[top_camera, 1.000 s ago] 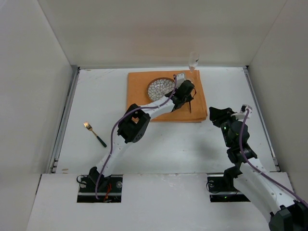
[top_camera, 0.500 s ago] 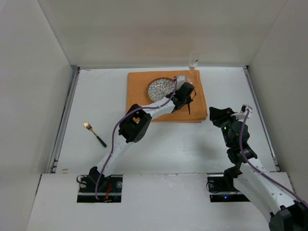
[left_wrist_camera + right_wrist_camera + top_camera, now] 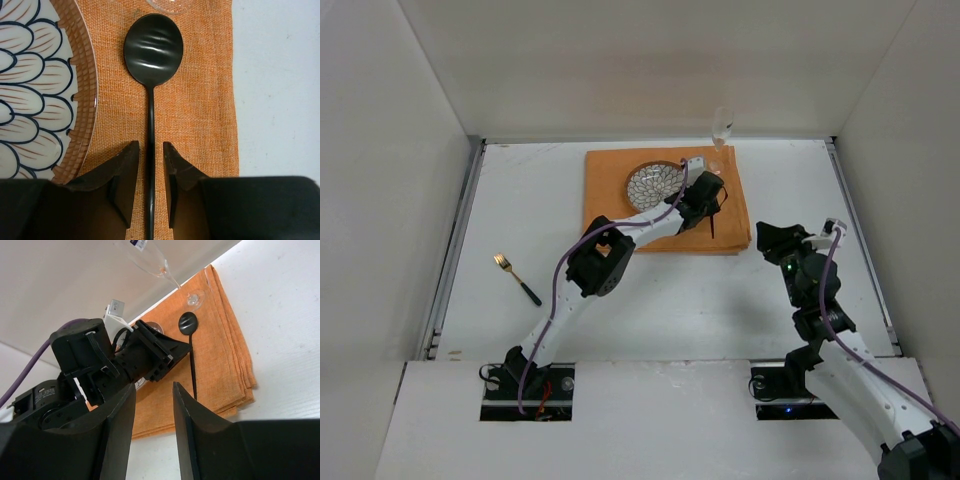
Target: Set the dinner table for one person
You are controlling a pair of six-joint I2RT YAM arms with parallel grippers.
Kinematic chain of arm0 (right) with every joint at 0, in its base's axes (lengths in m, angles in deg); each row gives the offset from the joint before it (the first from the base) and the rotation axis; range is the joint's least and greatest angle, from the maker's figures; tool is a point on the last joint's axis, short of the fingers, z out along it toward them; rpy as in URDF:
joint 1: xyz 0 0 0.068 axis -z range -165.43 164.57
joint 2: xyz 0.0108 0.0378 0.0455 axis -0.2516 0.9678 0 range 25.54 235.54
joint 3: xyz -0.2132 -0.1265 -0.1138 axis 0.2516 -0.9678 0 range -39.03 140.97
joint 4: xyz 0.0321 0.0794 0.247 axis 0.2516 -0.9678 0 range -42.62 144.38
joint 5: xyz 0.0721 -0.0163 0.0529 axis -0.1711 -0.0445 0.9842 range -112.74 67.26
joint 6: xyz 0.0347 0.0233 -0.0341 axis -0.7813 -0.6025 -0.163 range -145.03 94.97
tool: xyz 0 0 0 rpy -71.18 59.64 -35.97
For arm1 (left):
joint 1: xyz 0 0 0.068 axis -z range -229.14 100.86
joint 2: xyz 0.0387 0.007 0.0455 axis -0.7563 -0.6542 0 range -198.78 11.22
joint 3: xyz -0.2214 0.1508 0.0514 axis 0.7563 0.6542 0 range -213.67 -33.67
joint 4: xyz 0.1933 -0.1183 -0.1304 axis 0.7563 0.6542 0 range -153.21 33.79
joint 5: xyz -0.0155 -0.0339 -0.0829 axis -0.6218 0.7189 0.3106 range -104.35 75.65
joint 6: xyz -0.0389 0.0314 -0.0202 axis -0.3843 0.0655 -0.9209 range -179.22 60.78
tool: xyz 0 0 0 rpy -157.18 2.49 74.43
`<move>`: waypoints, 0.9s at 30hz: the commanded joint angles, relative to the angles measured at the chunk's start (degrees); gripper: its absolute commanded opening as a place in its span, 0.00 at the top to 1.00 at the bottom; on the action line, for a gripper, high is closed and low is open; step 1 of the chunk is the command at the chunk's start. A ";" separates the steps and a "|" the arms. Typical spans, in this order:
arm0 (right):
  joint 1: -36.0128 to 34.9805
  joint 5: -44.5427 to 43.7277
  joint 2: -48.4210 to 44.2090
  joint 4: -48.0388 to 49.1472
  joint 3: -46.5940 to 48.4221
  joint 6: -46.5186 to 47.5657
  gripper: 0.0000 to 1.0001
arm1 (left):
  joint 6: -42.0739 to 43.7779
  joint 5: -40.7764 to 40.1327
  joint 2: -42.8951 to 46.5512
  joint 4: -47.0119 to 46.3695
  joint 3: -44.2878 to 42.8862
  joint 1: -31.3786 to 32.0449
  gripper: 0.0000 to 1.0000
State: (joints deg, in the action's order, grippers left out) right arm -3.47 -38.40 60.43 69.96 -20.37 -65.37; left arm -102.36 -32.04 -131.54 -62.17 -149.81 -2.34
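The white dinner table point(image 3: 670, 300) holds an orange cloth point(image 3: 610, 190) at the back. On the cloth lie a patterned plate point(image 3: 653, 183) and, to its right, a black spoon point(image 3: 153, 45). My left gripper point(image 3: 705, 195) is low over the cloth. In the left wrist view it point(image 3: 150, 146) is narrowly open, its fingers on either side of the spoon's handle with a small gap on each side. The spoon rests flat on the cloth point(image 3: 205, 100) beside the plate point(image 3: 35, 85). My right gripper point(image 3: 770, 240) is open and empty, right of the cloth point(image 3: 220, 355).
A wine glass point(image 3: 722, 125) stands at the cloth's far right corner, its foot point(image 3: 195, 298) just beyond the spoon's bowl point(image 3: 188, 322). A gold fork with a dark handle point(image 3: 517, 279) lies on the table at the left. Grey rails and white walls border the table.
My left gripper has shifted slightly over the spoon's handle. The right arm has barely moved.
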 commanded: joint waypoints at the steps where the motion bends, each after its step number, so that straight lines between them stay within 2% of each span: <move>1: 0.16 -1.12 -0.61 2.27 -0.28 0.17 0.59 | 0.94 -0.06 7.48 -1.12 1.87 1.04 0.74; 4: 0.16 -0.69 -1.67 1.92 -0.29 0.26 0.59 | 4.45 -0.06 15.64 -3.23 7.30 2.27 0.70; 6: -0.19 -1.65 -2.29 2.27 -0.55 0.52 0.63 | 6.83 -0.15 23.28 -6.30 14.58 2.98 0.69; 8: -0.37 -1.22 -1.68 2.27 -0.38 0.44 0.70 | 7.89 -0.76 31.37 -9.46 23.28 3.07 0.68; 10: -1.24 -0.43 -0.01 2.27 0.41 0.52 0.81 | 7.98 -3.12 41.64 -12.63 36.19 2.20 0.65; 13: -3.17 -1.21 2.89 2.88 1.03 0.96 0.84 | 7.45 -8.83 54.55 -11.68 51.83 -1.31 0.59; 17: -6.86 -1.65 7.46 4.90 2.09 2.28 0.79 | 3.86 -16.22 72.40 1.03 69.78 -9.39 0.51; 20: -8.45 -2.18 9.57 5.61 2.96 2.81 0.76 | 0.43 -16.24 84.36 16.31 76.48 -18.35 0.46; 22: -9.50 -1.74 8.97 5.26 3.32 2.98 0.74 | -0.54 -15.62 91.31 22.31 80.26 -23.71 0.45; 24: -9.95 -2.88 7.91 5.52 2.97 3.68 0.73 | -1.33 -14.13 94.93 26.63 82.82 -28.20 0.46; 27: -9.94 -2.45 7.21 4.82 3.05 3.95 0.71 | -4.40 -13.33 95.74 30.07 85.63 -32.34 0.48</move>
State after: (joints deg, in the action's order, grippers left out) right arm -12.83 -39.61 68.82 71.57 -19.96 -62.77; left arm -103.30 -46.25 -36.61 -40.29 -65.99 -32.17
